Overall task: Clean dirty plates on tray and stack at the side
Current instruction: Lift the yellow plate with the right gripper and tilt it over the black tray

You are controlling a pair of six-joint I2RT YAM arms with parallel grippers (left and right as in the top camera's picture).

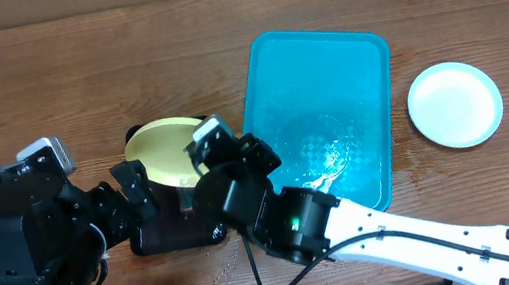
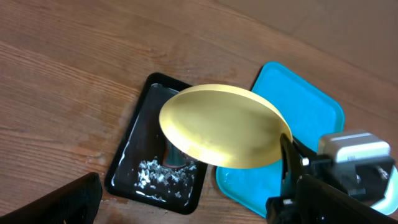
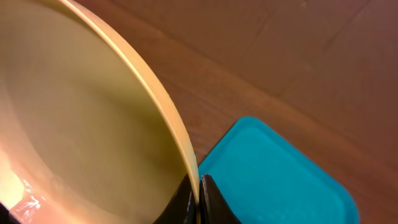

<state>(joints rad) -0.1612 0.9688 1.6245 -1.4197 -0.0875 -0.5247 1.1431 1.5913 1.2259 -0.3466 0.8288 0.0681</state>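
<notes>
Spreading across every view is a brown wooden table (image 1: 72,69), its grain running side to side. No room shows beyond it. A turquoise tray (image 1: 269,69) lies right of centre with a glinting film of water on its floor. Just to its left is a smaller black tray (image 2: 134,134), wet inside. It holds scattered white flecks (image 2: 152,173) and a dark lump (image 2: 173,158) half hidden from the left wrist camera.

A yellow plate (image 1: 162,148) is held tilted in the air above the black tray's far end, close beside the turquoise tray. A pale plate (image 1: 454,105) rests flat on the table, right of the turquoise tray and apart from it.

The right gripper (image 3: 199,186) is clamped on the yellow plate's rim, one finger on each face. The left gripper (image 1: 137,188) is beside the plate, fingers parted, gripping nothing.
</notes>
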